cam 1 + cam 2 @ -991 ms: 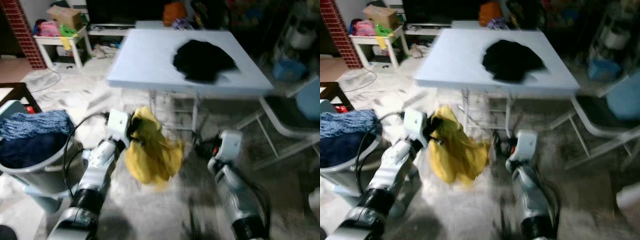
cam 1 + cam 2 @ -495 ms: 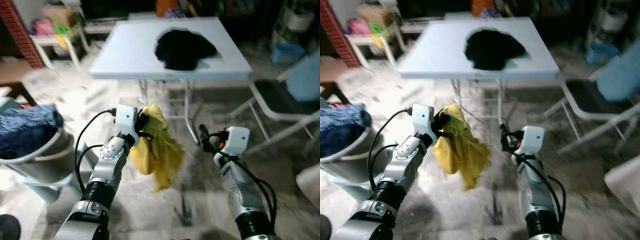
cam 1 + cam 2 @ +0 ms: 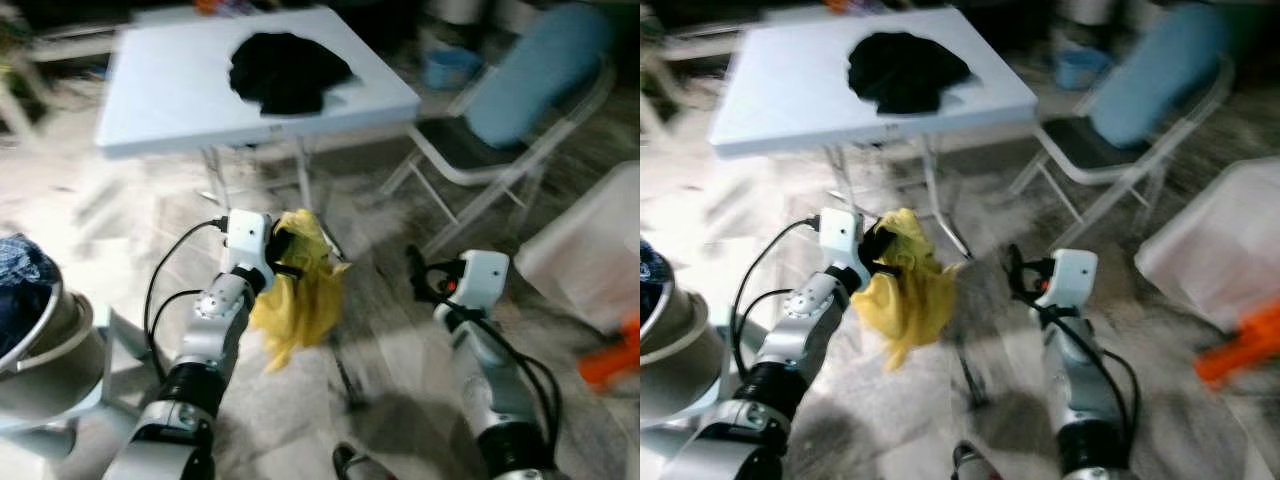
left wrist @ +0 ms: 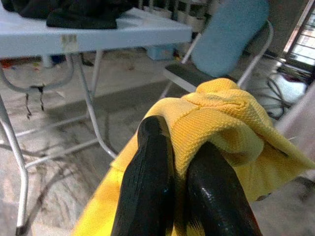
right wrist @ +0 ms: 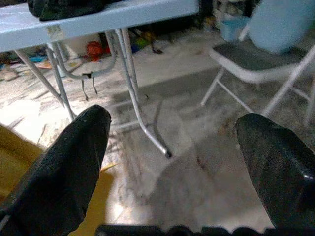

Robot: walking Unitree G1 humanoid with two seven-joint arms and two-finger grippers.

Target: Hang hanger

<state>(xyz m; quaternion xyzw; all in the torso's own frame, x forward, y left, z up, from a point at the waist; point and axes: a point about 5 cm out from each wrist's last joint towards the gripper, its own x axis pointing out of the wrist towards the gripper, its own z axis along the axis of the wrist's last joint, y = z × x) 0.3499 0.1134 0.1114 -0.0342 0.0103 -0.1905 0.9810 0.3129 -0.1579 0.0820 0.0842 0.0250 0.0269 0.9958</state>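
A crumpled yellow garment (image 3: pixel 300 292) hangs above the floor in front of me, and my left gripper (image 3: pixel 283 252) is shut on its top fold. In the left wrist view both black fingers (image 4: pixel 150 162) pinch the yellow knit fabric (image 4: pixel 221 113). My right gripper (image 3: pixel 418 275) is held out at about the same height to the right, open, with nothing between its fingers (image 5: pixel 74 157). A black garment (image 3: pixel 285 70) lies on the pale blue folding table (image 3: pixel 170 100) ahead.
A folding chair (image 3: pixel 510 100) with a blue back stands right of the table. A laundry basket (image 3: pixel 35 340) is at the far left. A white object (image 3: pixel 590 250) and something orange (image 3: pixel 612 365) are at the right. The table's metal legs (image 5: pixel 133 98) stand close ahead.
The whole view has swung right: the table and basket slid left, the chair and white object came in. The left gripper keeps its hold on the yellow garment; the right stays open.
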